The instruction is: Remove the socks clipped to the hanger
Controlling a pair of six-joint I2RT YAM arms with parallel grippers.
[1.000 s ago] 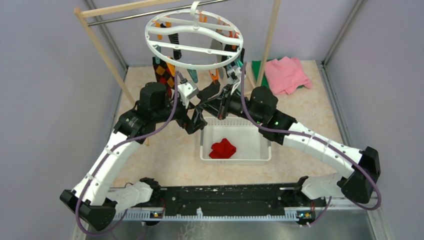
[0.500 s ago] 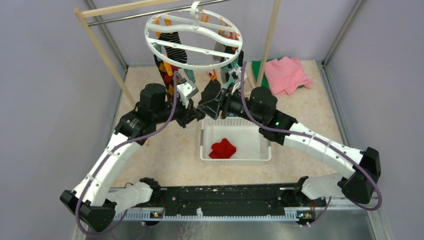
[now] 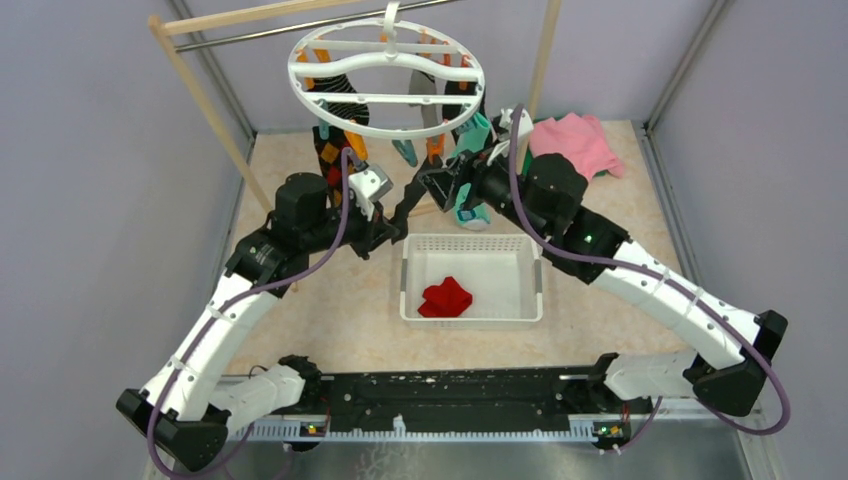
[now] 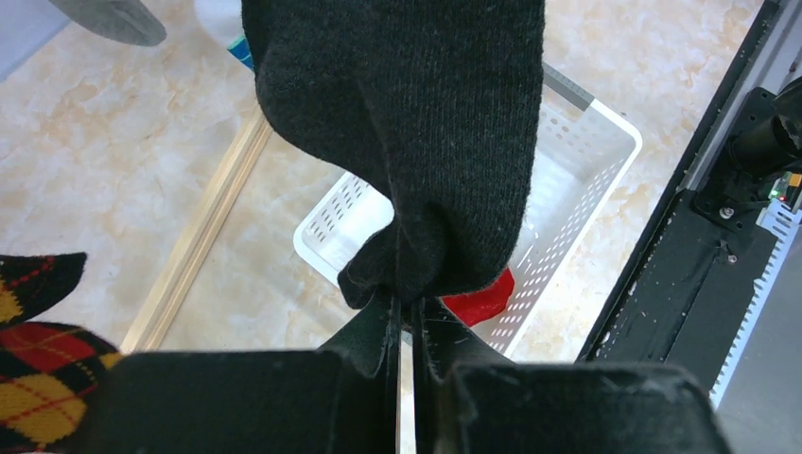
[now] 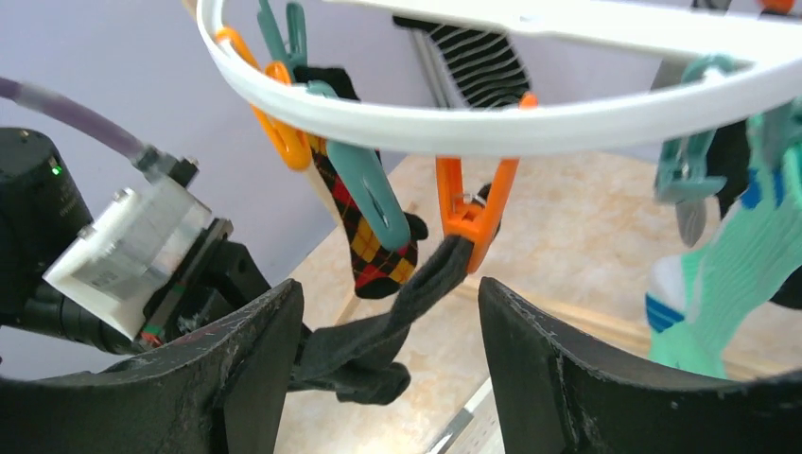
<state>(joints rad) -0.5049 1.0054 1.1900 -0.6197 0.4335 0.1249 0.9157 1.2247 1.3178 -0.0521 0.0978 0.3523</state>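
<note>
The black cloth sock [image 4: 416, 142] is pinched by the closed left tool [image 4: 405, 312], to be tugged off the orange clip [image 5: 473, 213] on the round white plastic hanger [image 5: 426, 118]. The right tool [image 5: 388, 293] is spread wide, empty.

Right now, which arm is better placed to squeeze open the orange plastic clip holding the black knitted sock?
Right. The right claw is open and faces the orange plastic clip, while the left claw is shut on the black knitted sock's lower end.
</note>
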